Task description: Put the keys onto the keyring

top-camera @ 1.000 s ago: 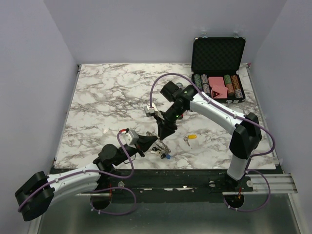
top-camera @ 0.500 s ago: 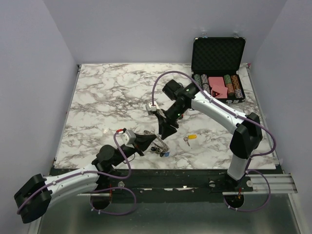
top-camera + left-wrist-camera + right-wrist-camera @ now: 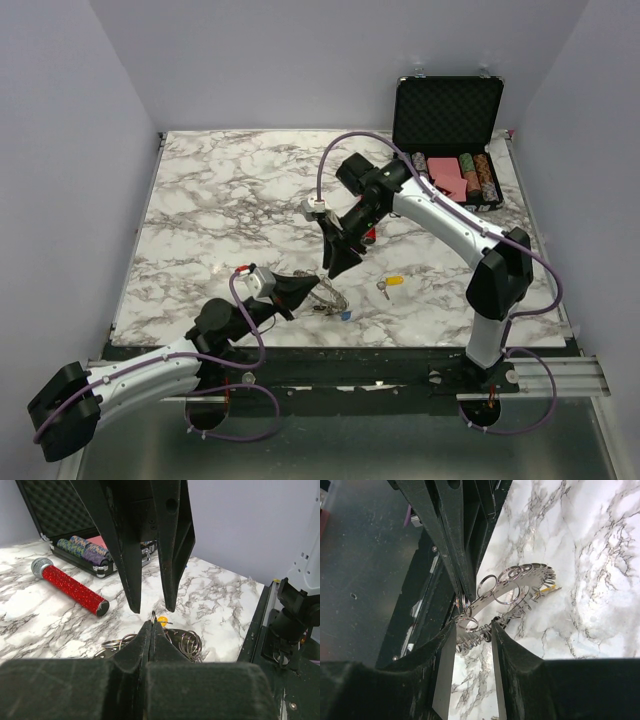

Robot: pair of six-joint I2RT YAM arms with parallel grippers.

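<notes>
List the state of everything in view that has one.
left gripper: shut, pinching a loop of the keyring
right gripper: open, just above the keyring
keyring: held at its rim by the left gripper
yellow key: loose on the table, off the ring
case: open, lid up
microphone: lying on its side

More than two keys get counted, fwiw: one yellow key (image 3: pixel 392 282), one blue key (image 3: pixel 345 316) and black-headed ones. One keyring (image 3: pixel 485 597), one red cylinder (image 3: pixel 70 587) and one open case (image 3: pixel 447 110) are seen too.
</notes>
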